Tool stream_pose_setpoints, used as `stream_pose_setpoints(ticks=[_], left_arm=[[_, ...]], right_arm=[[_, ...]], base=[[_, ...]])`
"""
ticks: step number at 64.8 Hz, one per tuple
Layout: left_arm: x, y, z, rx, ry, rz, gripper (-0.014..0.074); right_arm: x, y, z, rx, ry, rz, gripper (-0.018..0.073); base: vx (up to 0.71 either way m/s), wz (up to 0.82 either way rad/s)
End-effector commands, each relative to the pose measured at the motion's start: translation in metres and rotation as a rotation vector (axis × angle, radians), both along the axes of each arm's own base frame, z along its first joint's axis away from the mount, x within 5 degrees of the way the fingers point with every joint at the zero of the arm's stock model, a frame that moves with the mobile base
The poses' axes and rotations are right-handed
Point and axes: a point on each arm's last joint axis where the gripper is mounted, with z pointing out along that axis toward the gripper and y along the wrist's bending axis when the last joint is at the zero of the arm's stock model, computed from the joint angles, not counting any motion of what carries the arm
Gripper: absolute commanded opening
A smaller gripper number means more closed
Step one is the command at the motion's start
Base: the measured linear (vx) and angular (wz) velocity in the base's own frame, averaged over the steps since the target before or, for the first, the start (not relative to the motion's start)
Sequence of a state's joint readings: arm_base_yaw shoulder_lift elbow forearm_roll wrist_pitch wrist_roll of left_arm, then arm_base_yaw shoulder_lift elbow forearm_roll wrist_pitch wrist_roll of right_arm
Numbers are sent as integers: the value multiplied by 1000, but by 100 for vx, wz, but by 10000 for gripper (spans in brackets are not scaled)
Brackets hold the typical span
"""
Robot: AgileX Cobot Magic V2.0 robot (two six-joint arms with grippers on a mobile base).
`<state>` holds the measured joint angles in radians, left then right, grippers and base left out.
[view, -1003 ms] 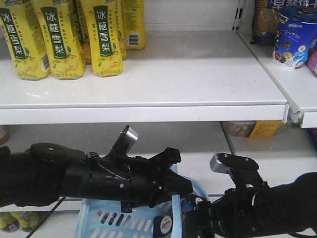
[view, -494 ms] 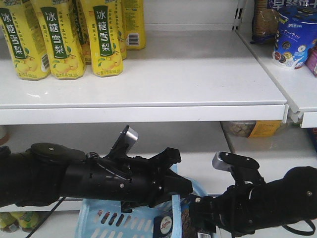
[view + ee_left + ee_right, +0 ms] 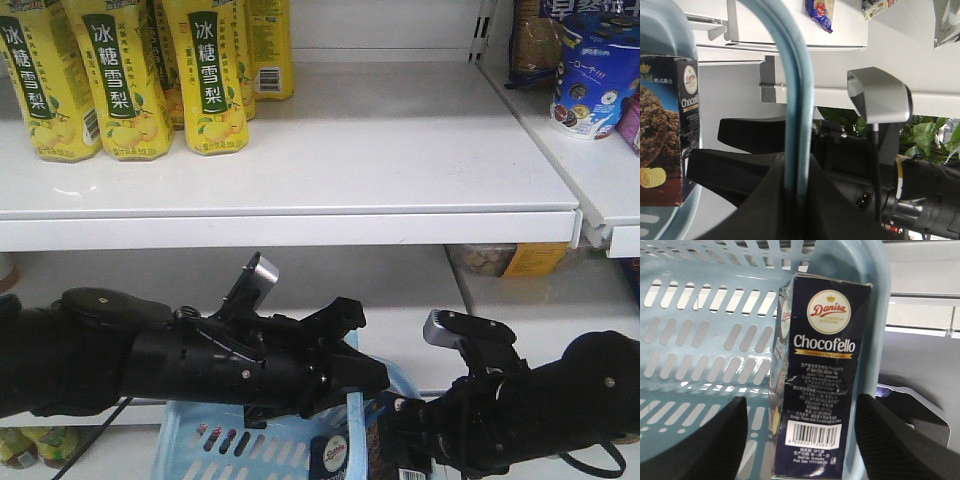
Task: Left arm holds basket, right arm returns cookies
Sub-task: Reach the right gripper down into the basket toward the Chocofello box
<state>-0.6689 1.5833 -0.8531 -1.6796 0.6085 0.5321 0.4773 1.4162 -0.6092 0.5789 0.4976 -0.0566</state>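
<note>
Right wrist view only: right pincer (image 3: 802, 437) spread, flanking the upright cookies (image 3: 822, 365) inside the basket (image 3: 700, 340), at its end wall. Left wrist view only: left pincer (image 3: 795, 192) pinching the handle (image 3: 795, 90).

The carton (image 3: 822, 375) carries a round logo reading "Danisa", with white "Chocofello" under it. Below that comes a gold band — "Chocolate Chip Cookies" — then fine print too small to read, and a barcode. The yellow bottles (image 3: 125, 80) bear green labels with white "冰糖雪梨".
</note>
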Motion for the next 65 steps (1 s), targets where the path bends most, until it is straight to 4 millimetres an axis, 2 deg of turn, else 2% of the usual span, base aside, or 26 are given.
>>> stream_pose_setpoints(ticks=[1,51,65], left_arm=[[-3,-2,26,-105,-15,-8,-6],[-3,-2,26,-105,-15,-8,-6],[-3,-2,26,-105,-15,-8,-6]], right_arm=[[8,1,10,18,-68,-7,459],[14,7,-11,16,9,-8,459],[13,11,-11,60,13,10,456]], base=[[0,0],[0,0],[0,0]])
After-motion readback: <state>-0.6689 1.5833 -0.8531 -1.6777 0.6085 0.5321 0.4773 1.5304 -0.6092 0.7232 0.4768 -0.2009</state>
